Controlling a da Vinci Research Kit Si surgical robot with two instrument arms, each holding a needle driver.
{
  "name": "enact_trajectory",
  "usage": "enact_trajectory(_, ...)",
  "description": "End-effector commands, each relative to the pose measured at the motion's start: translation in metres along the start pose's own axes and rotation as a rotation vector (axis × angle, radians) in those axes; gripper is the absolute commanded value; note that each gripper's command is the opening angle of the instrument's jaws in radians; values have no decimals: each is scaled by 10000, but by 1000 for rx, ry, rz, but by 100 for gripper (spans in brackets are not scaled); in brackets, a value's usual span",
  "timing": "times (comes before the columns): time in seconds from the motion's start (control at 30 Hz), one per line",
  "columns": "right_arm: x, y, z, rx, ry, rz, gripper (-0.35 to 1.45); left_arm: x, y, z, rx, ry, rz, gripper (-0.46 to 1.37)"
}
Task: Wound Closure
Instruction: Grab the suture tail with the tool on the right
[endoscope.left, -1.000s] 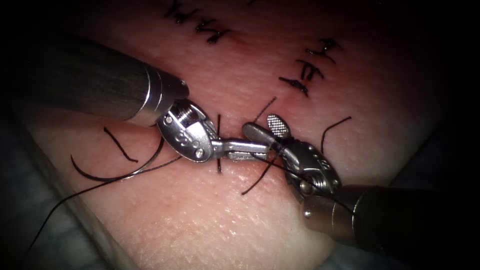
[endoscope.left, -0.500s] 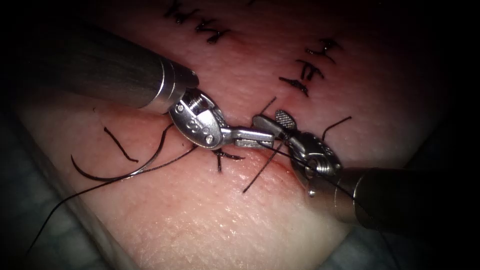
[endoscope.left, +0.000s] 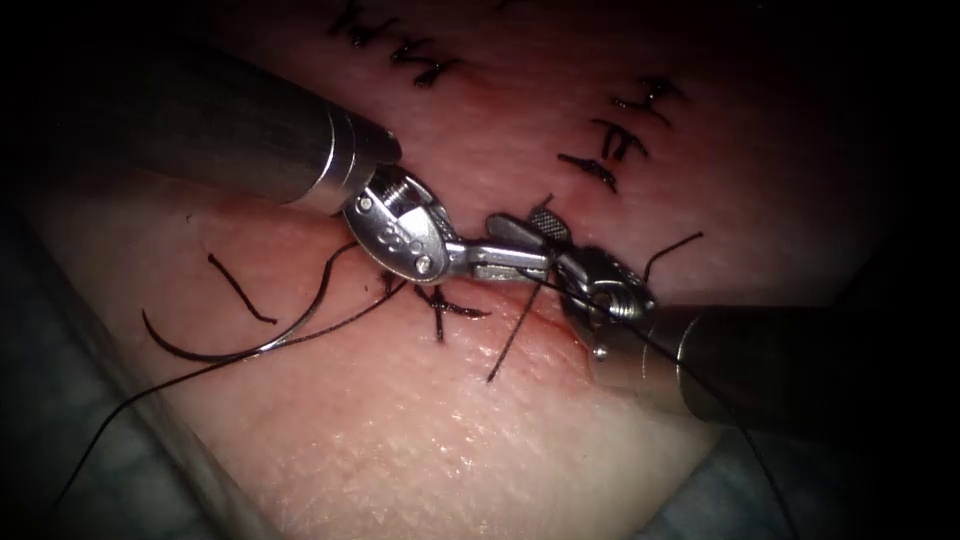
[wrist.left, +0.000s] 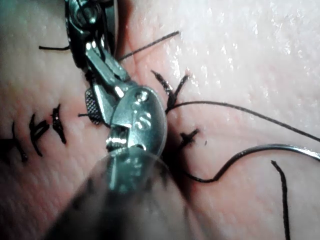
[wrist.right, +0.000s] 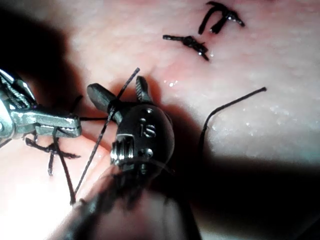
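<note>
At the cut (endoscope.left: 545, 325): both tools' jaws meet | needle (endoscope.left: 230, 345) probably loose leftward

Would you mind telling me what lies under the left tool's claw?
Under the left claw lie a tied stitch and the tissue; the cut beneath it is covered. The right claw is open.

I see polished, glossy metal on the left tool (endoscope.left: 500, 262) and the right tool (endoscope.left: 528, 228) — one of the right tool's fingers (endoscope.left: 548, 222) shows a cross-hatched grip face. Both shafts look dark and matt. The tissue (endoscope.left: 430, 430) is moist, finely pebbled, glistening; the thread (endoscope.left: 200, 365) is thin, dull black; the needle (endoscope.left: 240, 345) — smooth silvery wire.
</note>
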Motion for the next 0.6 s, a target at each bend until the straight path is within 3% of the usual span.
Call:
enact_trajectory(0.03, 0, 0, 0, 1, 0, 0, 91, 0, 0, 0, -9, 1, 0, -35)
enact_trajectory(0.2, 1, 0, 2, 0, 1, 1, 69, -2, 1, 0, -9, 2, 1, -35)
enact_trajectory(0.37, 2, -1, 3, 6, -1, 2, 28, -3, 1, 0, -13, 2, 2, -35)
enact_trajectory(0.5, 2, -4, 6, 33, 7, 5, 8, -3, 1, 0, -13, 2, 3, -35)
enact_trajectory(0.6, 2, -6, 7, 54, 5, 7, -20, -3, 1, 0, -13, 2, 3, -35)
